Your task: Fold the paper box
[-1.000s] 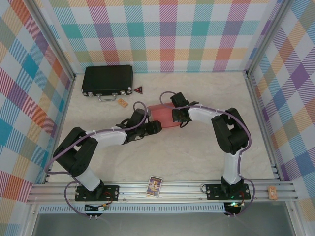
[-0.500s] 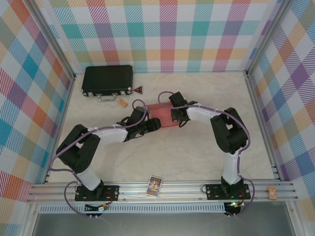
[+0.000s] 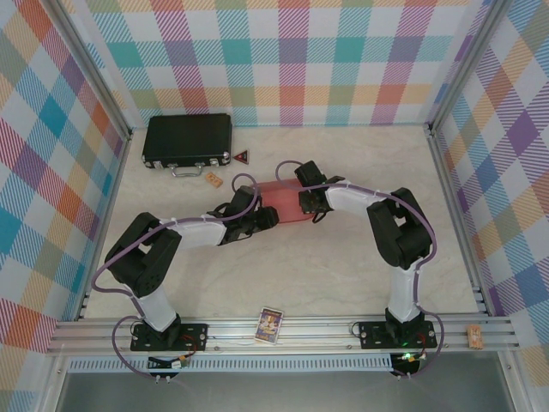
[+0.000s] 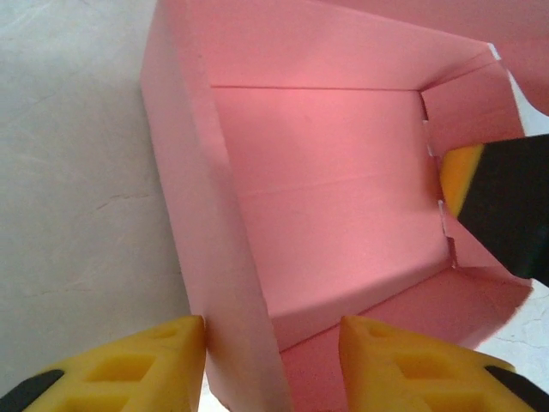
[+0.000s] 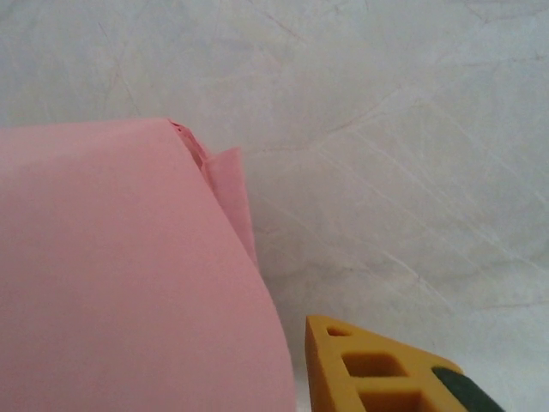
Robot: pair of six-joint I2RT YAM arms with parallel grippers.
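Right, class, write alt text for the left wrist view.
A half-folded pink paper box sits on a pale table, its left wall between the open jaws of the left gripper. Another yellow finger rests at its right end.

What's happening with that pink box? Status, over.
Left gripper: jaws open, astride paper box side wall. Right gripper: at box end flap, jaws unclear. Walls up, top open; nothing blocking.

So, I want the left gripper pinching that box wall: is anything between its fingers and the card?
Nothing visible. The left gripper straddles a side wall of the paper box, one finger outside, one inside, only card between them.
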